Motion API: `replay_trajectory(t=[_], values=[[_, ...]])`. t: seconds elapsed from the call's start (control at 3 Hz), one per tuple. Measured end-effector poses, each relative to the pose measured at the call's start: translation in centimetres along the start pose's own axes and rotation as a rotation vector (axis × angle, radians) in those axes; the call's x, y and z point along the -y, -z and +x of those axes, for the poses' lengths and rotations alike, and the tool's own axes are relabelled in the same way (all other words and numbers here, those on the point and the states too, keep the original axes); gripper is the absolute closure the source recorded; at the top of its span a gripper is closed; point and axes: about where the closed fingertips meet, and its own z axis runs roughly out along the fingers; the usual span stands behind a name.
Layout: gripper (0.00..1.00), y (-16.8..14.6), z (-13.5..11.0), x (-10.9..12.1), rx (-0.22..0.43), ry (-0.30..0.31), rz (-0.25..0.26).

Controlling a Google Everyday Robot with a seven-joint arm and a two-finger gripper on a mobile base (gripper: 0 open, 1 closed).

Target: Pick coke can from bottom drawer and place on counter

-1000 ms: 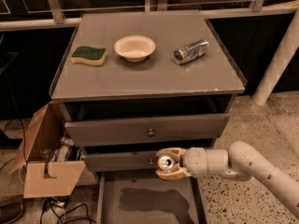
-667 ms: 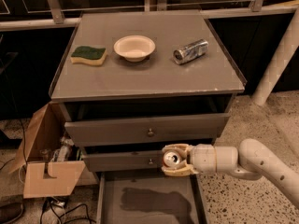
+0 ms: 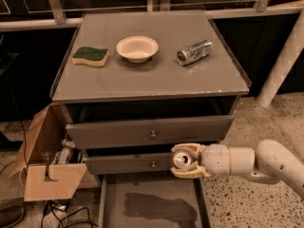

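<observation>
My gripper (image 3: 179, 161) is shut on the coke can (image 3: 183, 159). The can's silver top with the pull tab faces the camera, and its red body is mostly hidden between the cream fingers (image 3: 186, 148). The gripper holds the can in front of the middle drawer (image 3: 128, 164), above the right side of the open bottom drawer (image 3: 152, 207), whose grey floor is bare. The arm (image 3: 256, 163) reaches in from the right. The counter (image 3: 152, 77) lies above, well higher than the can.
On the counter sit a green and yellow sponge (image 3: 91, 56), a cream bowl (image 3: 137, 47) and a silver can (image 3: 194, 52) lying on its side. The top drawer (image 3: 152, 131) stands slightly open. A cardboard box (image 3: 45, 163) with clutter and cables stands at the left. A white post (image 3: 282, 61) stands at the right.
My gripper with the can has moved slightly right and up, staying in front of the middle drawer. Nothing on the counter has moved.
</observation>
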Motion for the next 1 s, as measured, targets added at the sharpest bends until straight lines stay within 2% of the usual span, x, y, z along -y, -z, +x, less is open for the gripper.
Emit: replay_trajectory(t=[0.33, 0.67, 1.0], values=[[1.00, -0.5, -0.4, 0.0, 0.007, -0.005, -0.019], [1.00, 1.3, -4.7, 0.5, -0.017, 0.059, -0.016], [1.00, 2.6, -7.6, 0.8, -0.043, 0.105, -0.009]])
